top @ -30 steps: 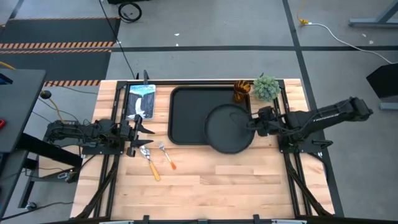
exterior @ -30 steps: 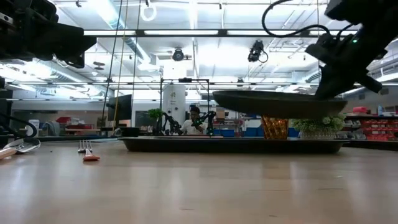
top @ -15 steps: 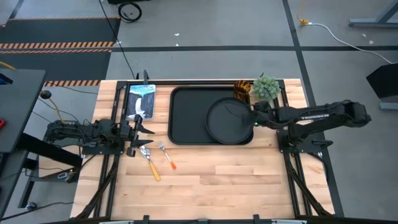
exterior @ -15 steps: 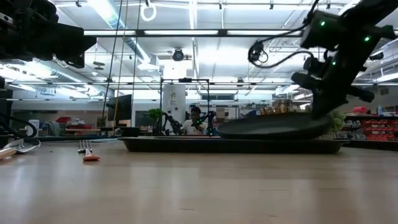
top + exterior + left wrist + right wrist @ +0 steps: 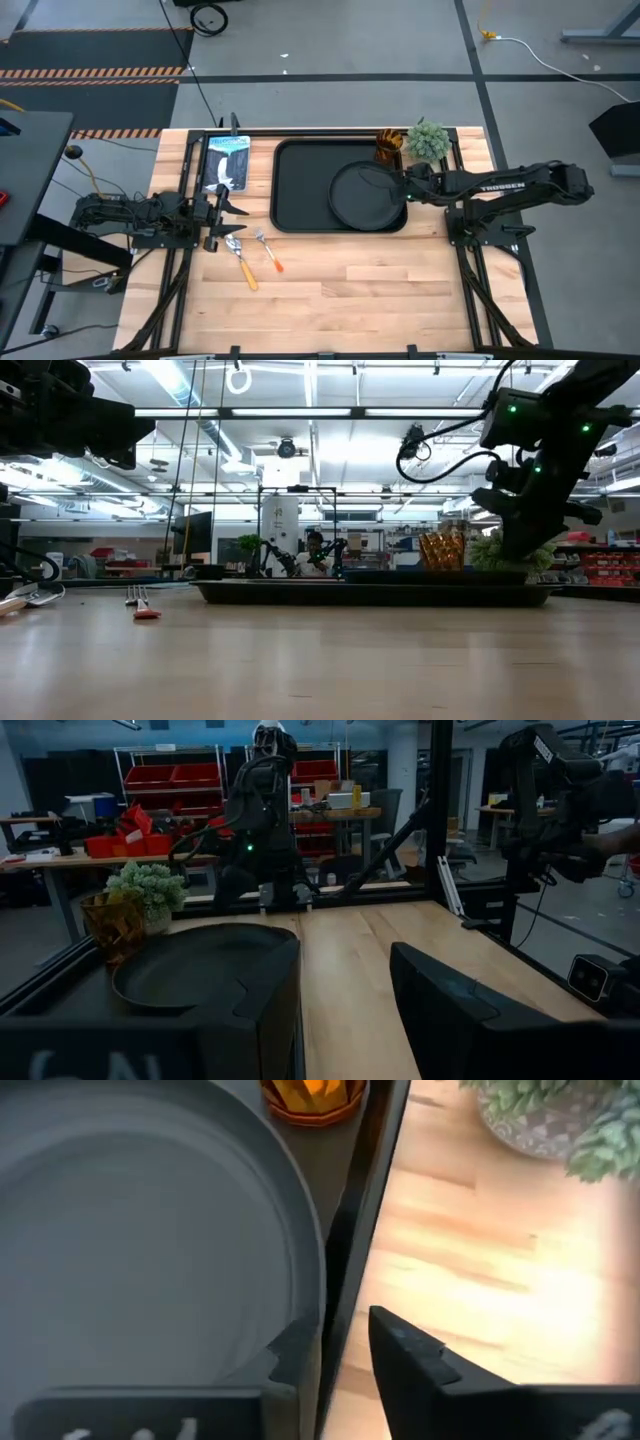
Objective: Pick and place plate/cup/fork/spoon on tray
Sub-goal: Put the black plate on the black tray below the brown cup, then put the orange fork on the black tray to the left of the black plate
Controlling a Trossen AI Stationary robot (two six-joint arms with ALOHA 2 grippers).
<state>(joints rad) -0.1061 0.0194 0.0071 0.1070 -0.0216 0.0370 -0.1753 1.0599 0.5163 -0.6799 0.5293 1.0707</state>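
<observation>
The round black plate [image 5: 366,195] lies flat in the right part of the black tray [image 5: 300,190]. My right gripper [image 5: 408,188] is low at the plate's right rim. In the right wrist view [image 5: 345,1355] it is slightly open, one finger over the plate's rim and one beyond the tray's rim. The amber cup [image 5: 389,146] stands at the tray's far right corner. The fork [image 5: 268,250] and the spoon [image 5: 241,262] lie on the table near the tray's left end. My left gripper [image 5: 222,205] waits open at the table's left. My right gripper points steeply down from the table's right, across the plate's right rim [image 5: 312,1305]. One finger [image 5: 292,1360] covers the rim, so I cannot tell whether it still touches the plate. The plate rests flat on the tray.
A small green potted plant [image 5: 428,140] stands on the table just right of the cup. A blue and white packet [image 5: 228,160] lies at the far left. The wooden table is bare in front of the tray. A person shows far behind the table [image 5: 315,550].
My right gripper has carried the plate toward the table's far edge and down. The plate hung lifted over the tray's near right corner, then tilted with one side on the tray, and now lies flat inside the tray.
</observation>
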